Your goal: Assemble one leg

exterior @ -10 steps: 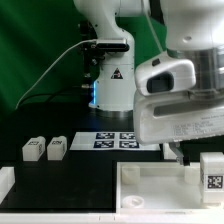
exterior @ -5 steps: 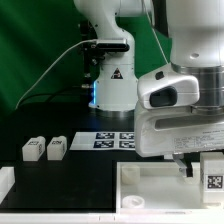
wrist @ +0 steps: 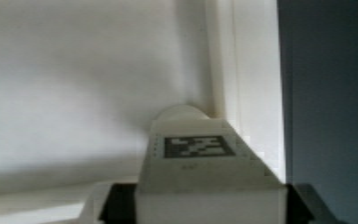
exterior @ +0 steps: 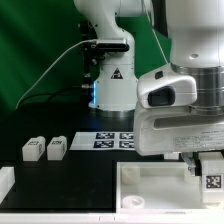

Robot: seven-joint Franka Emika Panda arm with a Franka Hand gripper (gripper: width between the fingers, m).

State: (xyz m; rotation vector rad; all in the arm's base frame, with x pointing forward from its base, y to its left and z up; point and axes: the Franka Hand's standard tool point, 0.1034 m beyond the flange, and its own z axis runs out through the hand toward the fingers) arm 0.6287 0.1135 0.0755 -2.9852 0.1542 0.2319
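Note:
In the exterior view a leg (exterior: 212,172), a stubby white block with a square tag, stands on the right corner of the large white panel (exterior: 155,186). My gripper (exterior: 207,166) is down over it. In the wrist view the same leg (wrist: 204,160) fills the space between my dark fingers (wrist: 130,203), which press against its two sides, so the gripper (wrist: 215,206) is shut on the leg. The leg stands beside the panel's raised rim (wrist: 250,80). Two more legs (exterior: 32,149) (exterior: 56,148) stand side by side on the black table at the exterior view's left.
The marker board (exterior: 114,140) lies behind the panel, in front of the robot's white base (exterior: 112,85). A white part (exterior: 5,182) sits at the exterior view's left edge. A green backdrop stands behind.
My arm has come down, bringing the gripper onto the leg at the panel's right corner. The leg and the other parts have not moved.

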